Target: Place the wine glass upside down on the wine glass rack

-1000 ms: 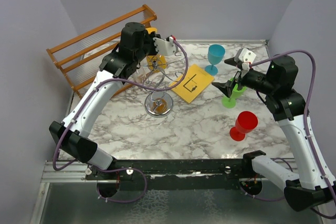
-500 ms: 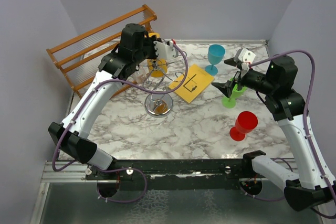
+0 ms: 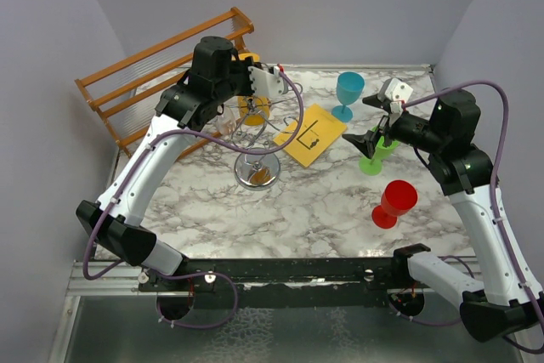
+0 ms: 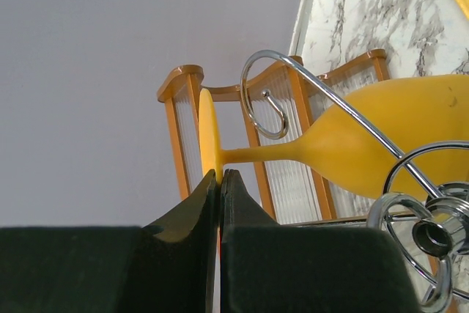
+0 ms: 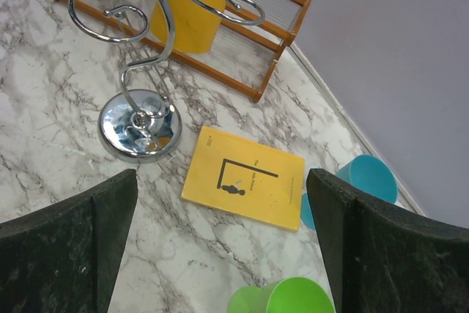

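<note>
Bright, even, diffuse light fills all three views. Shadows on the marble table [image 3: 323, 201] are faint and soft. The wine glass rack [image 3: 256, 172] carries sharp glints on its chrome base. Close to their lenses, the left gripper [image 4: 220, 175] and right gripper [image 5: 222, 175] look soft-edged, while the yellow wine glass [image 4: 352, 144] is crisp.

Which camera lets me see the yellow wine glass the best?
The left wrist camera. It shows the yellow wine glass sideways from foot to bowl, with its foot pinched in the left gripper. The top camera shows only bits of it among the wine glass rack wires. The right wrist camera catches just its bowl.
</note>
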{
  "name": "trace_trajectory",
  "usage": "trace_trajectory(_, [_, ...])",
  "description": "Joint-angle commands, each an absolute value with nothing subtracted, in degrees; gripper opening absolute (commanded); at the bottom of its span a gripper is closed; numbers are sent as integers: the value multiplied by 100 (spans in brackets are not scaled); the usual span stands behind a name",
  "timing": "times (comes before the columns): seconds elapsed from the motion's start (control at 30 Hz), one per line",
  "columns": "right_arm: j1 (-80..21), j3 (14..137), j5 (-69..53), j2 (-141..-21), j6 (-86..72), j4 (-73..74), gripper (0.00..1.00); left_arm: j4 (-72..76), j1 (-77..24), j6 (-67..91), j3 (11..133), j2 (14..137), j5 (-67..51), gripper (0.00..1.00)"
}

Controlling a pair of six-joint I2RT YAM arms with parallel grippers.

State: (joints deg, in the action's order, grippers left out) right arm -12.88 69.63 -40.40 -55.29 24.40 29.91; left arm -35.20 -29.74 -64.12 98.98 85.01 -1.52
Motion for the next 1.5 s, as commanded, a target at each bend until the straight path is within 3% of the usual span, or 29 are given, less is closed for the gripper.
trace_trajectory(0.0, [-1257,6917,-4148,-5546,2514,2892,98,-3613,-3017,-6342,10143,8367,-737,0])
trace_trajectory(1.47, [-1257,6973,-4079,-5814,2583,2900,98,-3191,-3022,-7243,9713,8517,-1642,0])
